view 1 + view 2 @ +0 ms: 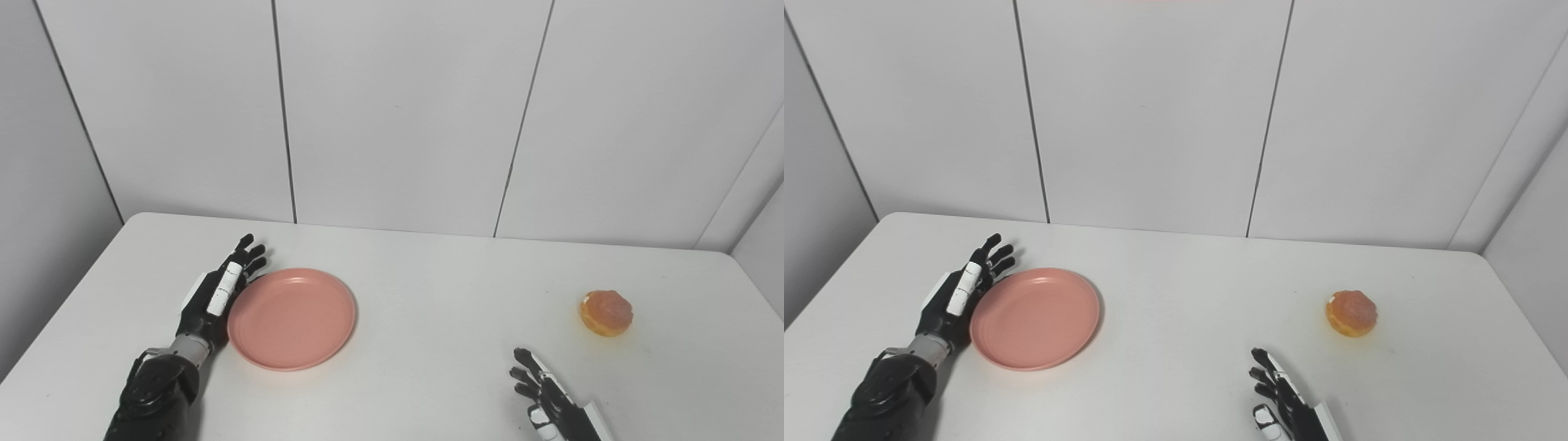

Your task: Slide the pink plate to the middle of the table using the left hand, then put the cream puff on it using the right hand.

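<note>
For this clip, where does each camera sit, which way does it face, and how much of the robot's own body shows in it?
Left eye view: on the robot's head, looking down and forward over the white table toward the panelled wall; the left hand stands against the pink plate, the right hand near the bottom edge.
Right eye view: beside it, a little to the right, facing the same way; the left forearm and only the right hand rise from the bottom edge.
Shared: the same plate, cream puff at right, both hands, everything shifted slightly leftward in the right eye view.
</note>
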`<state>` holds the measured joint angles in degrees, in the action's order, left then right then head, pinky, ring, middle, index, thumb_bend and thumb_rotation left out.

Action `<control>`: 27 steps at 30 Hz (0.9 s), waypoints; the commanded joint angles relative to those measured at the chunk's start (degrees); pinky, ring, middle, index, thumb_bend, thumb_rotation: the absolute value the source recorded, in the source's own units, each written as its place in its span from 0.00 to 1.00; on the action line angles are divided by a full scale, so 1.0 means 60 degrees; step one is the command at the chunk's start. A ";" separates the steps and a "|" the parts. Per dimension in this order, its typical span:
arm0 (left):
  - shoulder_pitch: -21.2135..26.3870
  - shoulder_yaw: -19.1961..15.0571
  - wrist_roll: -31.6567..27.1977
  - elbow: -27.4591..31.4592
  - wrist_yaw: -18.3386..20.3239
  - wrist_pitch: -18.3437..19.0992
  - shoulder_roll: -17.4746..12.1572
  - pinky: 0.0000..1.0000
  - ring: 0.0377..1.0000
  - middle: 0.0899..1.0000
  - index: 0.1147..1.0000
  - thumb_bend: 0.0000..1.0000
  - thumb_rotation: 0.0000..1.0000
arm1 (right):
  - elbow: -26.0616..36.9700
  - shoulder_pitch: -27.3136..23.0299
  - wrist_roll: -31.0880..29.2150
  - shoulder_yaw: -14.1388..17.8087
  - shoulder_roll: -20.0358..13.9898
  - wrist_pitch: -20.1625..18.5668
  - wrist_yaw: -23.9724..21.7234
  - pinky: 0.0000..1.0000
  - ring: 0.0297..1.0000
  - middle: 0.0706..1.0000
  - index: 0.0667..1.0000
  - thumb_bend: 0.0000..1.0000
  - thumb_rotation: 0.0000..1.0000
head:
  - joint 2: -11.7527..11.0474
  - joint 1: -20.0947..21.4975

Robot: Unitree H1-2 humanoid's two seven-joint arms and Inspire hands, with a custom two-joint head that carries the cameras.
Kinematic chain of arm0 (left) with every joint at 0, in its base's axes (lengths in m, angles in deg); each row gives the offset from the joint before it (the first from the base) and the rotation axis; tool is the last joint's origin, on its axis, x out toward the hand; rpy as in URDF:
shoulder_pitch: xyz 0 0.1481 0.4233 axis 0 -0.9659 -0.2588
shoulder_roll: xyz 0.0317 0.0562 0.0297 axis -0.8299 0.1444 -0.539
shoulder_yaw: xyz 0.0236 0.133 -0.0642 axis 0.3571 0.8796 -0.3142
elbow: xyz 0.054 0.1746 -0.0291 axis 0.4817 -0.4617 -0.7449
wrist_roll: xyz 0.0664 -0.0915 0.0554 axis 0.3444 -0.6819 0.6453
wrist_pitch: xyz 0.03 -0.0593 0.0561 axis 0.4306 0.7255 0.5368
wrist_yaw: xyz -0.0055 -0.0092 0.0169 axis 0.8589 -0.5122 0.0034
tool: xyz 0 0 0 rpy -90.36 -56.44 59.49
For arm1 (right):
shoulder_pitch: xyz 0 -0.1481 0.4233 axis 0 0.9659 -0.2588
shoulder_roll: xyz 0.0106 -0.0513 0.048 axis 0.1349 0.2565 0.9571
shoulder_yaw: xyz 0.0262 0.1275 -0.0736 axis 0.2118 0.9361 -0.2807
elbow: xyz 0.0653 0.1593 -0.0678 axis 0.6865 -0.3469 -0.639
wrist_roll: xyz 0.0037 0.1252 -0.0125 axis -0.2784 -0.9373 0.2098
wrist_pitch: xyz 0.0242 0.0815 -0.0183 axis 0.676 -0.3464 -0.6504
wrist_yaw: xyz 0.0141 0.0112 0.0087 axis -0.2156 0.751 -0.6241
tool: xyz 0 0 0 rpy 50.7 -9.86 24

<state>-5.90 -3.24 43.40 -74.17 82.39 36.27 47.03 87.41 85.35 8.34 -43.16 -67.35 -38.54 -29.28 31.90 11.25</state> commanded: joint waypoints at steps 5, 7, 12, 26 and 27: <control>0.0140 0.0187 0.0081 0.0225 0.0043 0.0213 0.0390 0.85 0.94 0.93 0.98 0.91 0.85 | -0.0063 0.0128 0.0097 -0.0242 0.0139 -0.0209 0.0095 0.86 0.88 0.94 0.90 0.86 0.99 | 0.0038 0.0111; 0.0074 0.0194 0.0145 0.0340 -0.0112 0.0317 0.0510 0.86 0.94 0.93 0.99 0.91 0.86 | -0.0053 0.0113 0.0152 -0.0265 0.0157 -0.0239 0.0142 0.85 0.89 0.94 0.90 0.86 1.00 | 0.0046 0.0148; -0.0145 0.0269 0.0266 0.0780 -0.0403 0.0633 0.0730 0.82 0.91 0.92 0.98 0.95 0.87 | -0.0081 0.0079 0.0268 -0.0371 0.0255 -0.0350 0.0265 0.86 0.89 0.94 0.90 0.86 1.00 | 0.0026 0.0482; -0.0327 0.0453 0.0353 0.1735 -0.0669 0.1230 0.1184 0.85 0.91 0.91 0.96 0.95 0.88 | -0.0006 -0.0087 0.0731 -0.0733 0.0567 -0.0754 0.0566 0.85 0.89 0.94 0.90 0.87 1.00 | 0.0047 0.1425; -0.0369 0.0466 0.0324 0.1886 -0.0719 0.1374 0.1264 0.85 0.91 0.91 0.96 0.95 0.89 | 0.0012 -0.0095 0.0737 -0.0757 0.0577 -0.0782 0.0578 0.85 0.89 0.94 0.90 0.87 1.00 | 0.0047 0.1425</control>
<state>-8.24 -1.36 45.01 -64.82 77.93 43.10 53.37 87.54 84.39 12.60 -46.53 -64.62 -41.38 -24.94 32.17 19.86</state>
